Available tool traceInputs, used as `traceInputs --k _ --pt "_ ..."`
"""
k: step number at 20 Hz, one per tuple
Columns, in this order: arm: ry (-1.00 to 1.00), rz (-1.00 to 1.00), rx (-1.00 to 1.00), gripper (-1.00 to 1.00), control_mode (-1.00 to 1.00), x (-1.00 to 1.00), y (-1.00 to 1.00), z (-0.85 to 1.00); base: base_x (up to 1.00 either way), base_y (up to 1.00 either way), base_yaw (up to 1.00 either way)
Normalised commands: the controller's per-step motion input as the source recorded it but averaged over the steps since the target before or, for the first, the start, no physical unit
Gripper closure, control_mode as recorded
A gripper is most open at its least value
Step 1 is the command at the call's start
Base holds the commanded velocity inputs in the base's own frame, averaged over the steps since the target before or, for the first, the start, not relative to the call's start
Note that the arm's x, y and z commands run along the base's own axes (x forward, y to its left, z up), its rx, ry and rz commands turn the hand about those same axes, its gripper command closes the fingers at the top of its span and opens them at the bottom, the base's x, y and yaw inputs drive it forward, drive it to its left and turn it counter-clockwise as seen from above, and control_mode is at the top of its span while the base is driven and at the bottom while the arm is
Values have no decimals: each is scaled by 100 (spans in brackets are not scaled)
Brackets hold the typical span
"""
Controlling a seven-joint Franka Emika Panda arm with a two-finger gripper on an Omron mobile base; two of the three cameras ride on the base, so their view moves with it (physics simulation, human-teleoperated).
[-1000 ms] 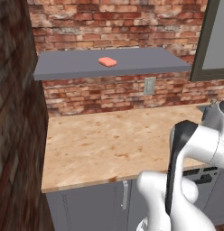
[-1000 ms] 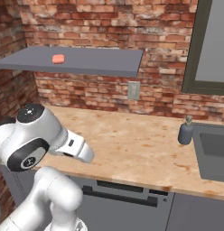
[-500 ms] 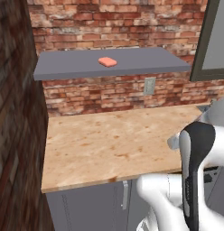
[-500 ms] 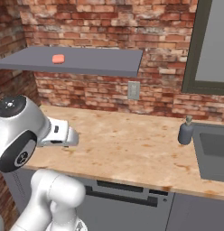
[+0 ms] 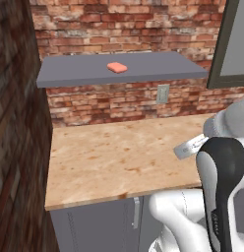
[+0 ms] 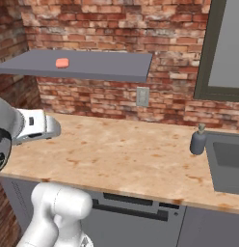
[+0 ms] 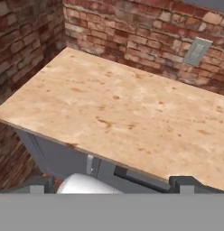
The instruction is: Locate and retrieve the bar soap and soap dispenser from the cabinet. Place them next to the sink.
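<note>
Brick-backed wooden counter [image 6: 121, 154], soap dispenser [image 6: 197, 140] near sink [image 6: 228, 164] edge, bar soap [image 6: 62, 62] on cabinet [image 6: 102, 65], fingers [image 7: 114, 182] spread, empty

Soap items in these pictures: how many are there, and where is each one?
2. The bar soap lies on the cabinet shelf. The soap dispenser stands on the counter beside the sink.

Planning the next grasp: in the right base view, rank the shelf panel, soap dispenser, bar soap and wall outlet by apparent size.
1. Shelf panel, by far.
2. Soap dispenser.
3. Wall outlet, close to the dispenser, so unsure.
4. Bar soap, smallest.
</note>
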Motion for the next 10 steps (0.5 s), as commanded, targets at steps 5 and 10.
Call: traceInputs --k 5,10 --pt "-17 -18 7 -100 -100 -11 30 28 0 0 0" --pt "-15 -17 14 -100 -100 0 24 42 0 0 0"
